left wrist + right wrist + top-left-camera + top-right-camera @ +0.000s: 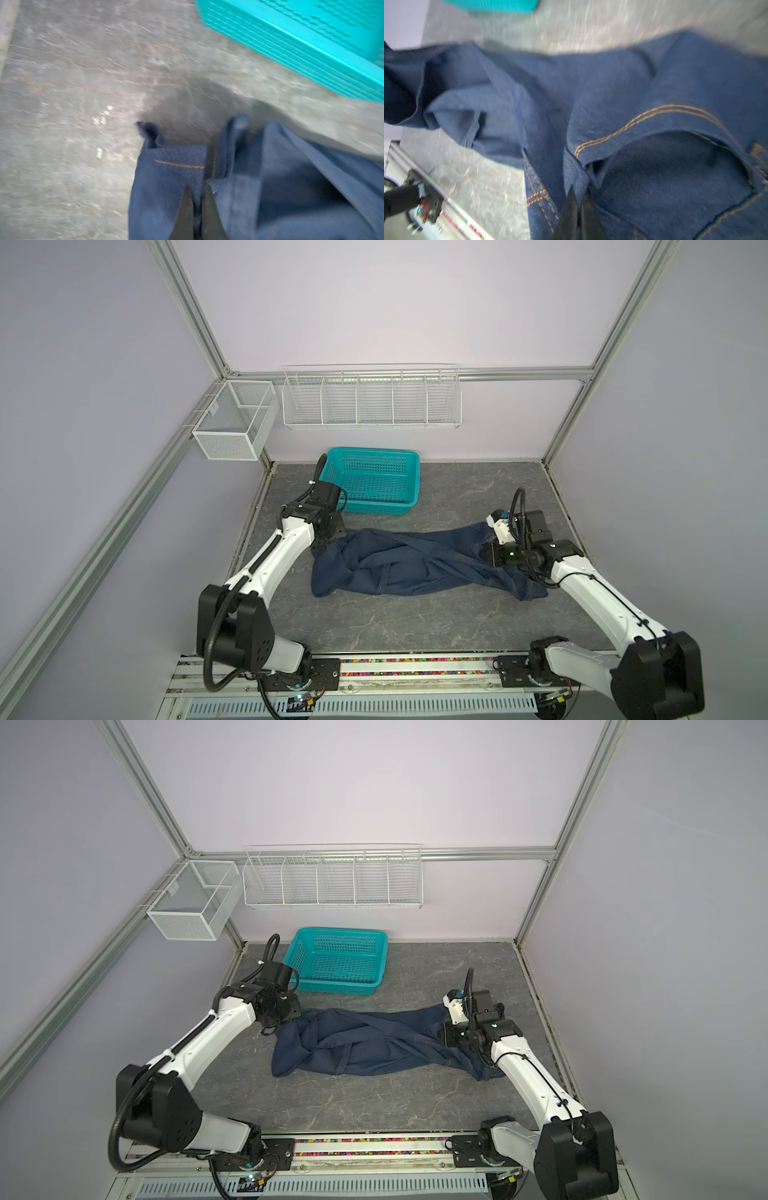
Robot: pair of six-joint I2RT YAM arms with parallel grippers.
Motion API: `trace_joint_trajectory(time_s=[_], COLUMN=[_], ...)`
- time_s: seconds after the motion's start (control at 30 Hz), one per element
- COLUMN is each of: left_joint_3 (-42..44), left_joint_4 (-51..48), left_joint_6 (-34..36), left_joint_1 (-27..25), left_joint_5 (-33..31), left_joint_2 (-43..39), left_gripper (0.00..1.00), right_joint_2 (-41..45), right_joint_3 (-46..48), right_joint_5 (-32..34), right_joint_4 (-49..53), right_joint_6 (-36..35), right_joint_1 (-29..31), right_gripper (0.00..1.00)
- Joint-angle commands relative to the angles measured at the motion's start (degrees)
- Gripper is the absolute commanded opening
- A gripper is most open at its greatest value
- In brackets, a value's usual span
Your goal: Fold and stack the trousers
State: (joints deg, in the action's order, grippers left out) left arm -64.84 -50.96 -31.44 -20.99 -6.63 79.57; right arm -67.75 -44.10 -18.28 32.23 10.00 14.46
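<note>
Your left arm (270, 556) reaches forward, with the left gripper (196, 188) pinched tight on the trousers (415, 564). Your right arm (590, 593) extends likewise, wrist turned inward, with the right gripper (579, 192) clamped on the same garment.

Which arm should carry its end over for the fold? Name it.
Probably left: the left end effector is shut on a leg hem of the dark navy denim trousers; the right end effector holds the pocket end.

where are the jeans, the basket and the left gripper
jeans (415, 564): in a top view, middle of the crumpled denim
basket (374, 509): in a top view, its near wall
left gripper (197, 188): left wrist view, between the fingertips pinching the denim
</note>
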Motion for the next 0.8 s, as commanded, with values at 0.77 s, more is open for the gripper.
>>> trace_joint_trajectory(time_s=[0.77], left_joint_3=[18.33], left_joint_4=[20.14], left_joint_6=[-3.39], left_joint_1=[-4.69], left_joint_5=[0.30], left_joint_2=[11.11], left_gripper=[0.00], right_joint_2=[-29.93], right_joint_3=[-5.38], right_joint_5=[6.10], right_joint_4=[-21.11], right_joint_6=[7.98], right_joint_1=[7.51], right_gripper=[0.07])
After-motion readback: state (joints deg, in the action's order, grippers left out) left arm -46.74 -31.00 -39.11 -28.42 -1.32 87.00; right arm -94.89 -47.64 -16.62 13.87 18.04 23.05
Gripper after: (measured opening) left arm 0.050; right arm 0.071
